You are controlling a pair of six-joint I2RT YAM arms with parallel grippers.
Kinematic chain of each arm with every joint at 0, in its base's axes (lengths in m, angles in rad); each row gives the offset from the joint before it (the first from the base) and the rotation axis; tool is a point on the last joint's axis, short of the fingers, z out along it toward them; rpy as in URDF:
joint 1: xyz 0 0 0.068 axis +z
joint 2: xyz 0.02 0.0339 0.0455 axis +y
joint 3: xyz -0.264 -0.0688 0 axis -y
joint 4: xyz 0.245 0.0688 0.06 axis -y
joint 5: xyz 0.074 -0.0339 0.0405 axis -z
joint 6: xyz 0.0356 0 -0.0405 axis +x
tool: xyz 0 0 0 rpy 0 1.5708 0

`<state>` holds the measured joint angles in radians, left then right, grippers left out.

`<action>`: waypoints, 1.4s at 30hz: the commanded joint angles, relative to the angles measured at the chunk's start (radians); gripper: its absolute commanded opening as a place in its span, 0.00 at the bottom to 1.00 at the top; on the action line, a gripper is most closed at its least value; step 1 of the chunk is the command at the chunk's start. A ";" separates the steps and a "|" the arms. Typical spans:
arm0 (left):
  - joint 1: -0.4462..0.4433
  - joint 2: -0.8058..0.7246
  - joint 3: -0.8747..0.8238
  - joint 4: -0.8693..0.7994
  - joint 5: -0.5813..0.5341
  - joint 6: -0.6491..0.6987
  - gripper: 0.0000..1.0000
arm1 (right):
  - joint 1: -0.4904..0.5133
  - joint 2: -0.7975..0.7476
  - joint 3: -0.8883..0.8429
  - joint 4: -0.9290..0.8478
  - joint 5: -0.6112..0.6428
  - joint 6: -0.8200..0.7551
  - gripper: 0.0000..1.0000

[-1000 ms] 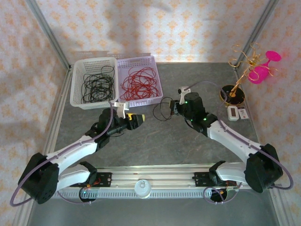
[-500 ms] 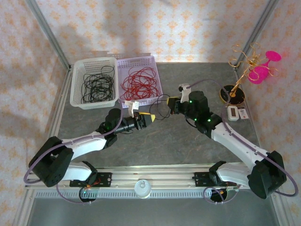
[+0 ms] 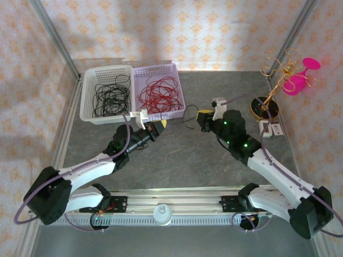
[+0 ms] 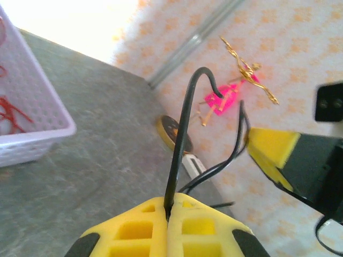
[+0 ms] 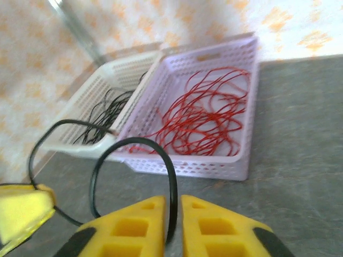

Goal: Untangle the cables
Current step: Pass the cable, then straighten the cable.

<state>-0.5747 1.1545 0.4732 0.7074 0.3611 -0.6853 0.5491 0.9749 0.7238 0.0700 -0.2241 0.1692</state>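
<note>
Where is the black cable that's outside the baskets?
In the top view, the black cable spans mid-table between the left gripper and the right gripper, both pinching it, just on the near side of the lilac basket.

A grey stone-patterned tabletop (image 3: 177, 160) carries a white basket (image 3: 84, 96) and a lilac basket (image 3: 180, 91), touching side by side at the far left. At the far right, a gold wire stand (image 3: 278, 75) rises from a round black base (image 3: 264, 107), with a pink glass (image 3: 300, 77) hanging on it. A small white device (image 3: 266, 128) lies just beside the base. Orange-patterned wallpaper (image 3: 187, 32) lines the walls.
</note>
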 commanded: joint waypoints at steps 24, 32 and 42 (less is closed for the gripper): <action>-0.002 -0.234 0.181 -0.460 -0.105 0.300 0.00 | 0.018 0.145 -0.086 0.520 -0.383 0.493 0.55; -0.002 -0.236 0.174 -0.453 -0.096 0.293 0.00 | 0.074 0.300 -0.014 0.448 -0.265 0.466 0.56; -0.002 -0.247 0.173 -0.491 -0.153 0.296 0.00 | 0.088 0.347 0.046 0.347 -0.209 0.435 0.14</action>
<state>-0.5747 0.9367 0.6460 0.2409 0.2466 -0.4091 0.6361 1.3487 0.7181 0.4713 -0.4900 0.6369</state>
